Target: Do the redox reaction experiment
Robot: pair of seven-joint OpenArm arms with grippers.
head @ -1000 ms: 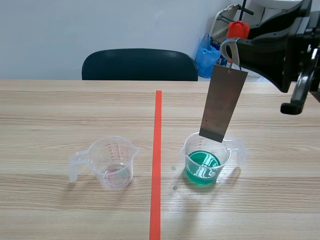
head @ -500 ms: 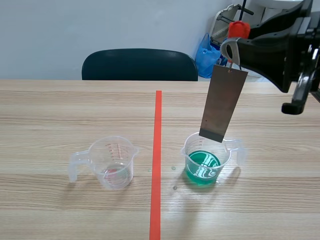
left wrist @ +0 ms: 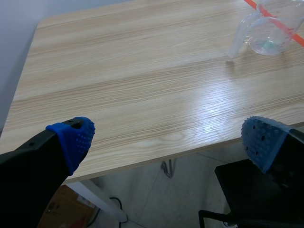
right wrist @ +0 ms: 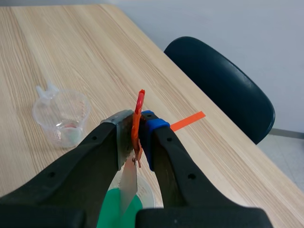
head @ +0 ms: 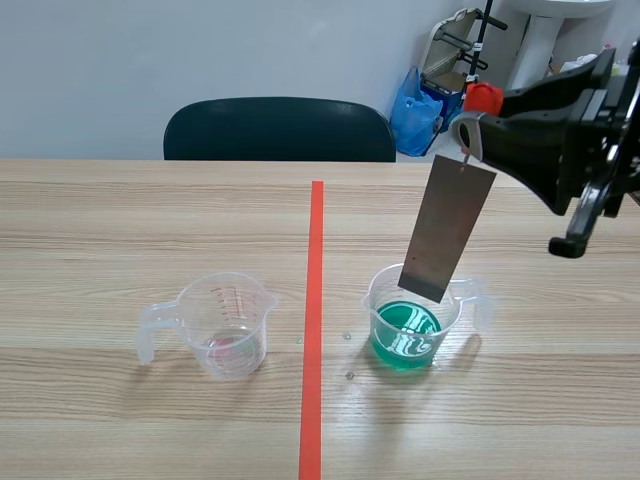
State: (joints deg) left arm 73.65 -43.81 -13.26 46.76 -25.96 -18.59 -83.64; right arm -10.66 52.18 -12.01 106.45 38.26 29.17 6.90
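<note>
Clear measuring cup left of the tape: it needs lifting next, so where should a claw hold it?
Probably by its handle, coming from the left arm's side: the cup stands upright with the handle jutting that way, and the left claw is open.

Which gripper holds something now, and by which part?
The right gripper holds the metal plate by the red piece at its top end. The left gripper is open and holds nothing.

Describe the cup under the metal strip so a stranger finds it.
On the wooden table, an orange-red tape line separates two clear measuring cups. The right cup stands under the hanging metal strip. Only it holds green liquid.
</note>
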